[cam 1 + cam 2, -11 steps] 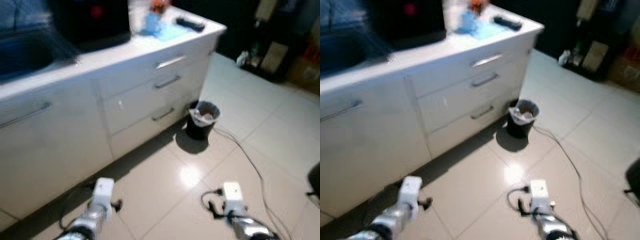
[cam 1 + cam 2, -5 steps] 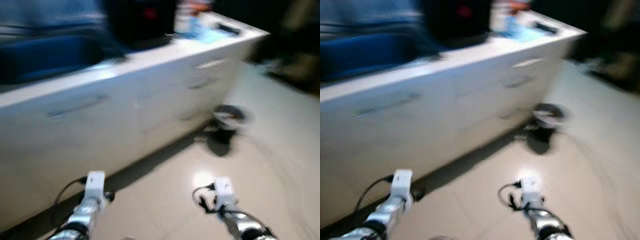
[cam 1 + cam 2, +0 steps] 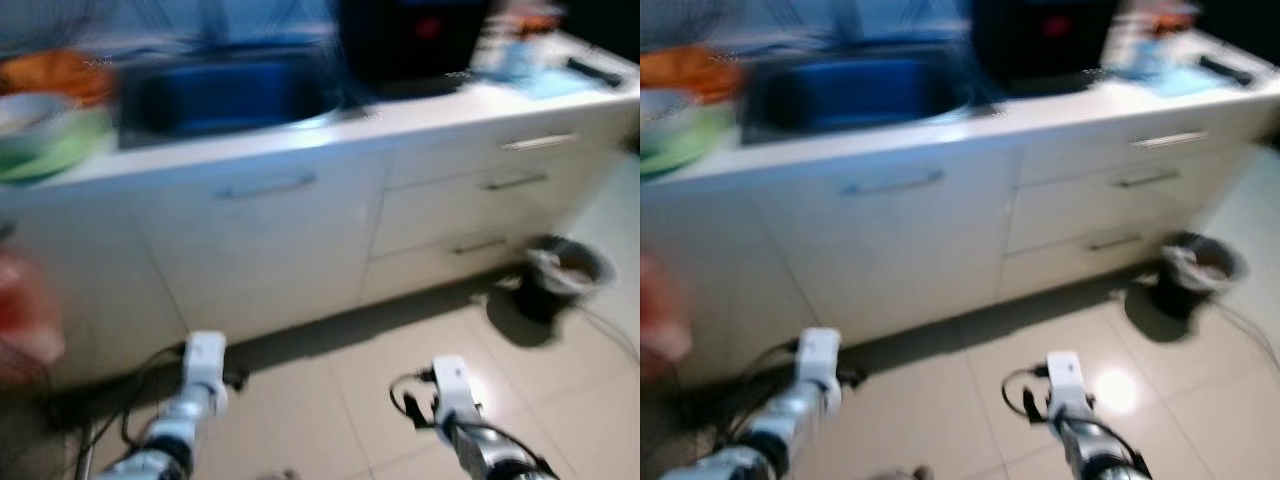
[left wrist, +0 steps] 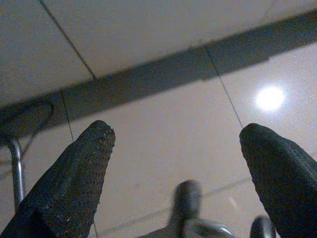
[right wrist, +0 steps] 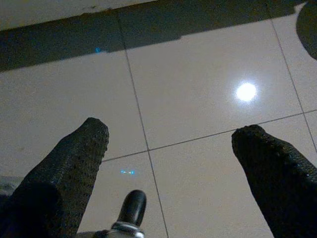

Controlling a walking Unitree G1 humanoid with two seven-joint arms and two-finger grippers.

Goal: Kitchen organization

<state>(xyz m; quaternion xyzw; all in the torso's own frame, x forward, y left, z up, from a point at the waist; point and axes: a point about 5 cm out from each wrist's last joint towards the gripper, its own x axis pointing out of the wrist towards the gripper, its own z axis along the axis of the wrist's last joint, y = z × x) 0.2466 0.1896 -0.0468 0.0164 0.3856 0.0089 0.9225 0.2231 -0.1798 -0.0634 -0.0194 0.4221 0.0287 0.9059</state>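
**Facing the sink run, both claws low and empty**

While our head camera is blurred by motion, we look down on a white counter (image 3: 300,140) with a dark blue sink (image 3: 225,95) sunk into it; a second ago the drawer end filled our view, so the camera has swung left along the cabinets rather than anything on them moving. We now see a white bowl on a green plate (image 3: 45,150) and something orange (image 3: 55,72) at the counter's left end; a black appliance (image 3: 415,40) stands right of the sink, with a blue cloth (image 3: 545,75) beyond it. Three drawer handles (image 3: 515,182) sit stacked at the right; a black bin (image 3: 560,280) stands on the pale tiled floor (image 3: 560,400) beside them, nearer the right edge than before. Our left gripper (image 4: 176,144) hangs over the tiles near the cabinet's dark kick strip (image 4: 148,79), fingers (image 4: 84,168) spread wide, gripping nothing; our right gripper (image 5: 171,144) hangs likewise over bare floor, fingers (image 5: 74,163) wide apart and empty. A red blur (image 3: 25,320) at the far left we cannot identify.
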